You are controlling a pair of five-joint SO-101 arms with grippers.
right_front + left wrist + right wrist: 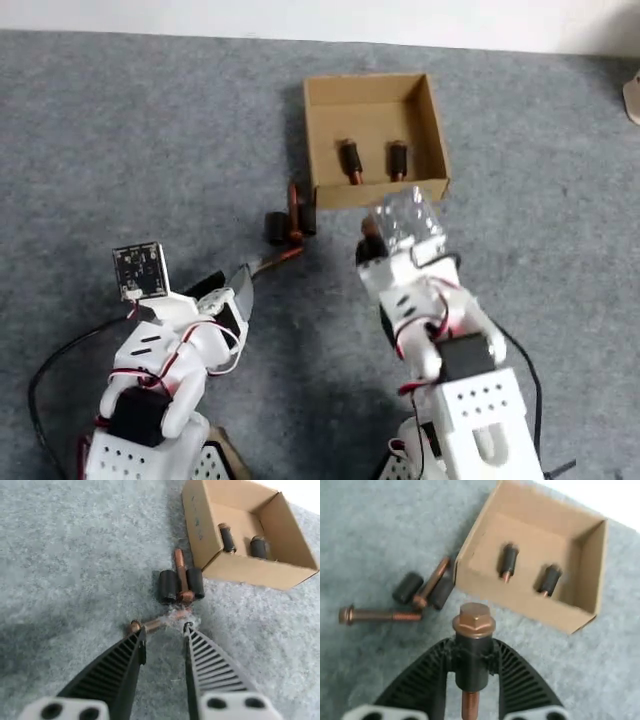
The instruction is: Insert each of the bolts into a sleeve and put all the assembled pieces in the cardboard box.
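Observation:
The cardboard box (380, 190) (250, 572) (520, 597) holds two assembled pieces (350, 160) (397, 157) (508, 560) (550, 579). Just outside its near left corner lie two black sleeves (168, 586) (195, 582) with a copper bolt (181, 575) between them. A second bolt (157, 623) (278, 262) (377, 615) lies on the carpet right at the tips of my open left gripper (165, 632) (246, 280). My right gripper (472, 649) (372, 245) is shut on a sleeve with a bolt through it (474, 622), just short of the box's front wall.
Grey carpet (120, 140) covers the table, with free room to the left and right of the box. A pale object (632, 98) sits at the far right edge. Cables (45, 375) trail beside the left arm's base.

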